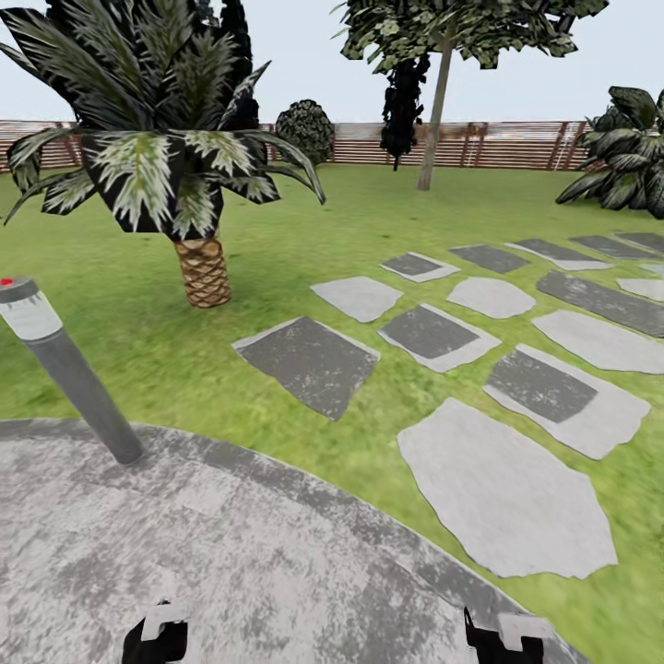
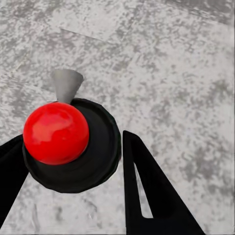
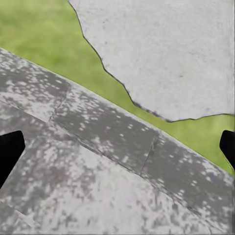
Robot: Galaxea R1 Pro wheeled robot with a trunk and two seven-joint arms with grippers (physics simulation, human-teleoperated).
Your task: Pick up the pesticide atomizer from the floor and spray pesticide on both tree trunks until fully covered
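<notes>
So you're parked on the round grey paved patch point(image 1: 277, 553), and the short palm point(image 1: 175, 175) is the easiest thing to steer by.

Your left gripper point(image 2: 73, 137) has narrowed around the sprayer point(image 2: 73, 147). It's a black round body with a shiny red ball on top and a little grey cone nozzle poking out. One black finger point(image 2: 152, 196) sits tight against its rim and the other presses in from the opposite side, so it looks properly held. Under it is the mottled grey paving. In the head view that gripper point(image 1: 155, 638) sits at the bottom edge, on the near side of the palm and well back from it.

Your right gripper point(image 1: 503, 638) is spread wide with nothing in it. In its wrist view point(image 3: 120, 147) the two fingers only peek in at opposite edges, over the paving rim, a strip of grass point(image 3: 34, 44) and one pale stepping stone point(image 3: 166, 54).

A leaning grey post point(image 1: 78, 378) with a pale, red-dotted cap stands at the patio's edge, nearer to you than the palm. The stepping stones point(image 1: 433, 337) run across the lawn, off to the palm's right.

One tree point(image 1: 461, 28) with a pale bare trunk point(image 1: 433, 120) stands well beyond the palm, near the slatted fence point(image 1: 516, 143), with a dark conifer point(image 1: 404, 101) just beside it. A round shrub point(image 1: 306, 129) sits by the fence too.
</notes>
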